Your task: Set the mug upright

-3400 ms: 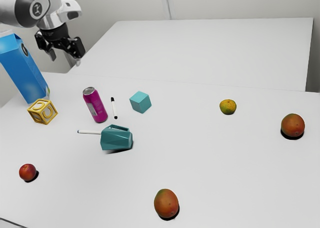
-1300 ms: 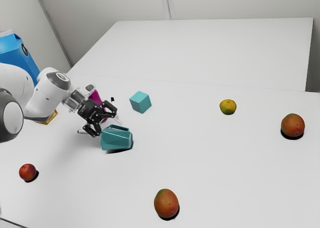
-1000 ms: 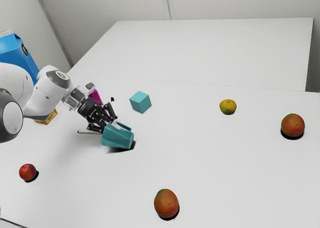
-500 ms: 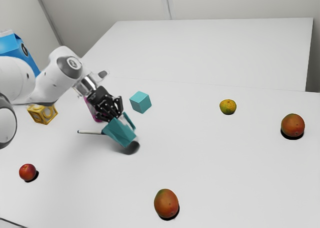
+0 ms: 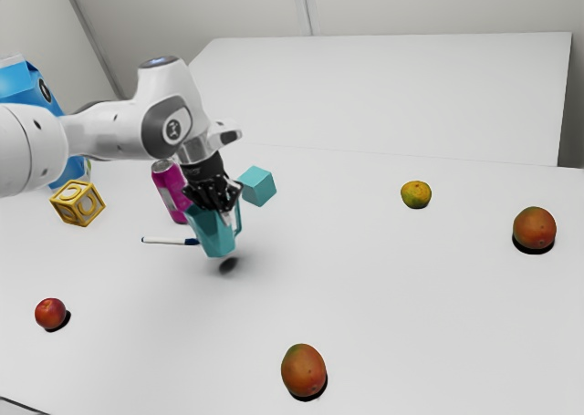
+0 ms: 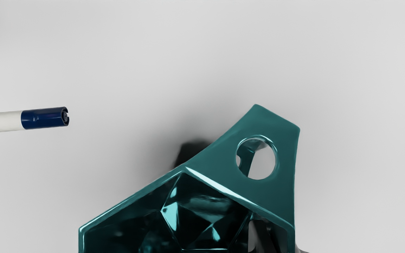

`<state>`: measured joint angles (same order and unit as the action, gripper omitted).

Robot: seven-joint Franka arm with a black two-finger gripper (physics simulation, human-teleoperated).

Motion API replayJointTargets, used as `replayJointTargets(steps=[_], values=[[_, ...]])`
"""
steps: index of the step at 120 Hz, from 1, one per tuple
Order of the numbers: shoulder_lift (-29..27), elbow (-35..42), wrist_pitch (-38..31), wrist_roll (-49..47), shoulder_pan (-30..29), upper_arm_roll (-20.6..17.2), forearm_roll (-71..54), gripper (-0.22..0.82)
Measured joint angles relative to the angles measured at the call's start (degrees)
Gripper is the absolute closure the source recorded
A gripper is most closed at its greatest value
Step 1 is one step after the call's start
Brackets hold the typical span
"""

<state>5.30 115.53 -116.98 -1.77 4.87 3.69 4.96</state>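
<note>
In the exterior view, the arm (image 5: 105,129) reaches in from the exterior view's left and bends down to the gripper (image 5: 219,207), which is closed on the mug (image 5: 217,236). The mug hangs a little above the table (image 5: 392,296), close to upright but somewhat tilted, its mouth up at the gripper and its base down. Its handle (image 5: 239,218) is on the side facing the exterior view's right, and a small dark shadow (image 5: 228,264) lies on the table under the base. A white pen (image 5: 169,241) lies near the mug, its blue cap pointing toward it. Behind the mug and gripper are a magenta can (image 5: 172,192) and a teal cube (image 5: 260,187), the can partly hidden by the gripper. Further toward the exterior view's left are a yellow block (image 5: 78,203) and a blue carton (image 5: 26,91), the carton partly behind the arm. A small red fruit (image 5: 50,314) lies nearer the camera. Toward the exterior view's right are a tangerine (image 5: 416,194) and a mango (image 5: 535,228); a second mango (image 5: 304,370) lies in the foreground. In the wrist view, the mug's open mouth faces the camera, and its side wall runs between the gripper's fingers, one finger (image 6: 260,235) inside the mouth, the other outside. The handle has a round hole through it. The pen's cap lies well apart from the rim.
</note>
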Motion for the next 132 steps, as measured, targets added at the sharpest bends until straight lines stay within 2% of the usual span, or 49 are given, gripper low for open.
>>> replayJointTargets(steps=[42, 81, 124, 127, 132], values=[[-1.8, 4.4, -7.3, -9.9, 0.3, -4.2, -6.5, 0.78], [0.1, 5.9, -12.9, -16.6, 1.1, -4.6, -9.8, 0.78], [3.2, 5.7, -16.0, -21.0, 2.1, -4.7, -10.1, 0.78], [3.2, 5.7, -16.0, -21.2, 2.1, -4.7, -10.1, 0.75], [3.2, 5.7, -16.0, -21.5, 2.3, -4.7, -10.1, 0.66]])
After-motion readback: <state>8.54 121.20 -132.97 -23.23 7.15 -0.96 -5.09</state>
